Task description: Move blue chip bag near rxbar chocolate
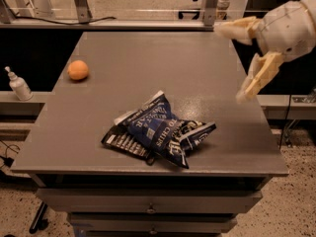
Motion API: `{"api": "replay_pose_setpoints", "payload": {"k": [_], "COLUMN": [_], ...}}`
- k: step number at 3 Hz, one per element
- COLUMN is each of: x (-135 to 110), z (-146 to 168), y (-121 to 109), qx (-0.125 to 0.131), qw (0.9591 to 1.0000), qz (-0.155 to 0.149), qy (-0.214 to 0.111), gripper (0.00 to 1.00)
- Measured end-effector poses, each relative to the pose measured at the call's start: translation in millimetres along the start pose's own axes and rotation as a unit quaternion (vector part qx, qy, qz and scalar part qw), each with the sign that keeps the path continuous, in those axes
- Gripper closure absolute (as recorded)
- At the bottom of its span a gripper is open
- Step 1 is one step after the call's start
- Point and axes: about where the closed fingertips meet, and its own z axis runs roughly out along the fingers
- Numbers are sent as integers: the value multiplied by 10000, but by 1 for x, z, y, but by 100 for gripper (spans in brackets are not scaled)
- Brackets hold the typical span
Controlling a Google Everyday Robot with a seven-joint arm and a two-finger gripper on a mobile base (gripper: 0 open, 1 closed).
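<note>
The blue chip bag (160,127) lies crumpled on the grey table (148,63), near the front edge at the middle. The rxbar chocolate (126,142), a flat black bar with rows of white text, lies against the bag's left side, partly under it. My gripper (232,63) is at the upper right, raised over the table's right edge and well apart from the bag. It is open and empty, with its pale fingers (259,75) spread wide.
An orange (78,70) sits on the table's left side. A small white bottle (19,85) stands on a lower ledge left of the table. Drawers run below the front edge.
</note>
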Motion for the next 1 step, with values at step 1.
{"api": "replay_pose_setpoints", "payload": {"k": [1], "x": [-16], "z": [-19], "y": [-13], "qx": [280], "qw": [9994], "qz": [-184], "qy": [-34], "gripper": [0]}}
